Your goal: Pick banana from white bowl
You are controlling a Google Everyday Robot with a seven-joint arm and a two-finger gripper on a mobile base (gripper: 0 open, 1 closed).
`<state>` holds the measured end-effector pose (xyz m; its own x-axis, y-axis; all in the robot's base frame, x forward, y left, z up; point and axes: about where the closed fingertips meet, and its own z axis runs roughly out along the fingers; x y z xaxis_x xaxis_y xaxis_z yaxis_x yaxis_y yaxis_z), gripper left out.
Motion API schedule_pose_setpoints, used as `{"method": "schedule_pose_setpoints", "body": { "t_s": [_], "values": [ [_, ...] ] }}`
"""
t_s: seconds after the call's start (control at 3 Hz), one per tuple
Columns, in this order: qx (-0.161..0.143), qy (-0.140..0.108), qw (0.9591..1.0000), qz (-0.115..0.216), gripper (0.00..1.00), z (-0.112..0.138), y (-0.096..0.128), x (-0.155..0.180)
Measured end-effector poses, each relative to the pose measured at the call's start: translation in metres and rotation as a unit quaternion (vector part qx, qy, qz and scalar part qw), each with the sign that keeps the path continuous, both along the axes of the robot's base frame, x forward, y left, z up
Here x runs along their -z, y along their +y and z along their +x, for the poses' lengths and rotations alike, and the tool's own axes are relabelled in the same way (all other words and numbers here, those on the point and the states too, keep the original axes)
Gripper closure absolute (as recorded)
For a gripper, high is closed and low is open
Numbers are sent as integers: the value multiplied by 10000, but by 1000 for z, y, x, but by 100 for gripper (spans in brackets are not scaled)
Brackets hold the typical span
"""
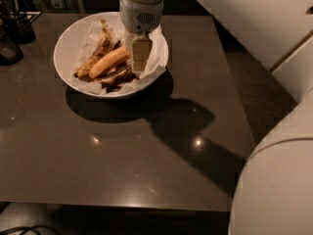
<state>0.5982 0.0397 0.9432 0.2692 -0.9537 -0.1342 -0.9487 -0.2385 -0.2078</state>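
Banana (108,61) lies in white bowl (62,43) beside peels (116,80); tool (139,62) above its end, open or closed I cannot tell; straddle the fruit alone.

You have one gripper (139,62), over the right half of one white bowl (66,43) on one table (122,155). In the bowl you count one banana (108,61) and at least two brown-black peels (101,45). Two dark containers (18,27) stand far left.
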Motion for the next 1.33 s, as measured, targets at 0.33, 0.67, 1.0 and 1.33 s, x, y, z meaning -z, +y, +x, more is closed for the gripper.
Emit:
{"method": "schedule_pose_setpoints", "body": {
  "t_s": [0.33, 0.67, 1.0, 1.33],
  "values": [
    [-158, 80, 9998, 10, 45, -1, 10, 8],
    [-237, 200, 9995, 27, 45, -3, 17, 17],
    [-242, 308, 9992, 39, 45, -5, 19, 26],
    [-254, 419, 9988, 12, 44, -5, 19, 38]
  ]
}}
